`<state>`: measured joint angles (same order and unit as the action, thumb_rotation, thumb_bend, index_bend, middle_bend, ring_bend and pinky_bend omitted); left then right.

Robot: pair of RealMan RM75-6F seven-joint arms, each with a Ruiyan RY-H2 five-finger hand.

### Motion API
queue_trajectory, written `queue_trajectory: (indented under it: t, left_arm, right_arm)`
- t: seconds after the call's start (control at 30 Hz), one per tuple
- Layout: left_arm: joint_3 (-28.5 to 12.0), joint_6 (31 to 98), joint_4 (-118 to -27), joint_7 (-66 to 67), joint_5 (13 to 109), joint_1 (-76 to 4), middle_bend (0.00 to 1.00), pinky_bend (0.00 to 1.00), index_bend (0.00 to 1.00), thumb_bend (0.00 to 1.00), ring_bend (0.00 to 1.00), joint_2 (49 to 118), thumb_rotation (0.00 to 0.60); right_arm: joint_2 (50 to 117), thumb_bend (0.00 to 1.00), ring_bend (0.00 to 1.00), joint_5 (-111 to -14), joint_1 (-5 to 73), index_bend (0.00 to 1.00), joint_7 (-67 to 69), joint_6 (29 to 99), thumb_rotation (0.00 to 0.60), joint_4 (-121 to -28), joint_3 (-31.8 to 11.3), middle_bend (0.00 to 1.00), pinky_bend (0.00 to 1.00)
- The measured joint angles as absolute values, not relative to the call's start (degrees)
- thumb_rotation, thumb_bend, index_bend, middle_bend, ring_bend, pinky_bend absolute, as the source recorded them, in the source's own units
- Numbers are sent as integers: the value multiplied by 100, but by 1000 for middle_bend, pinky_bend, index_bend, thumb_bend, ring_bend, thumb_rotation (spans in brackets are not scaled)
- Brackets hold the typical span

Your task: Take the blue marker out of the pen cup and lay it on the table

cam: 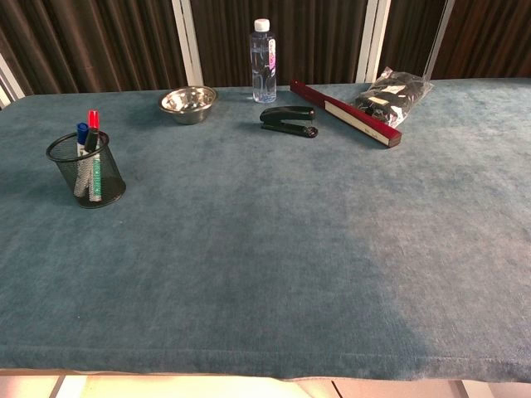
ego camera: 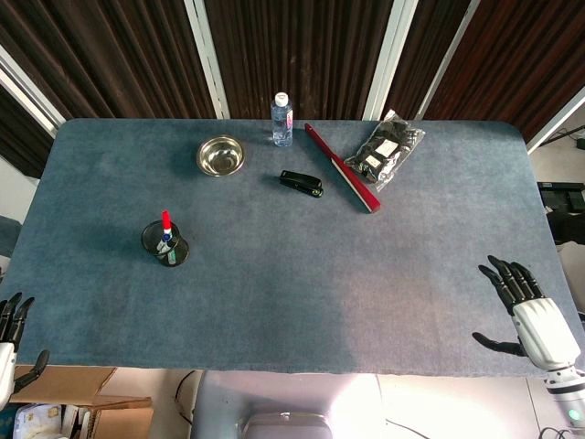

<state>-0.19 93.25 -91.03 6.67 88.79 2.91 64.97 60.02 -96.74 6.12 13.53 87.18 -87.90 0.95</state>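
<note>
The left robot hand (ego camera: 11,340) is seen off the desk's (ego camera: 292,293) near-left corner, fingers apart, nothing held. The blue marker (cam: 81,137) is stood in the pen cup (cam: 86,172) beside a red-capped one (cam: 94,121); possibly a third is inside. The right robot hand (ego camera: 528,309) is spread, unladen, at the right edge.

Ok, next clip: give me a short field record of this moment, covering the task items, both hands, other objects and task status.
pen cup: black mesh pen cup, upright, on the robot's left of the table
blue marker: blue marker standing in the cup beside a red-capped one
left hand: left hand at the near table edge, holding nothing
right hand: right hand at the near right edge, fingers apart
other objects: steel bowl, water bottle, stapler
status: marker not yet taken out
</note>
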Motion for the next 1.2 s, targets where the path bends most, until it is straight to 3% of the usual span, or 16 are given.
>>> queue_trajectory:
  t: [0.33, 0.53, 0.77, 0.83, 1.2]
  left_arm:
    - [-83, 9254, -9295, 828, 9056, 120, 0, 0, 3, 305, 0, 6409, 600]
    - [-296, 8952, -9519, 989, 9209, -322, 43, 0, 86, 320, 14, 6358, 600]
    - [-833, 8160, -9708, 706, 9165, -1271, 289, 10, 304, 383, 217, 6455, 600]
    - [-995, 7910, -9643, 618, 9066, -1544, 318, 20, 323, 394, 246, 6565, 600]
    - [-1494, 6291, -8332, 696, 8169, -2987, 295, 23, 308, 398, 243, 7597, 600]
  right_arm:
    - [5993, 154, 0, -9630, 548, 0, 1449, 8851, 600, -8710, 79, 0, 0]
    - [5951, 154, 0, -9622, 511, 0, 1467, 8955, 600, -8718, 50, 0, 0]
    - [5914, 154, 0, -9600, 482, 0, 1434, 8977, 600, -8748, 45, 0, 0]
    - [5924, 154, 0, -9584, 474, 0, 1444, 8969, 600, -8730, 48, 0, 0]
    - [5988, 154, 0, -9376, 419, 0, 1541, 8861, 600, -8568, 47, 0, 0]
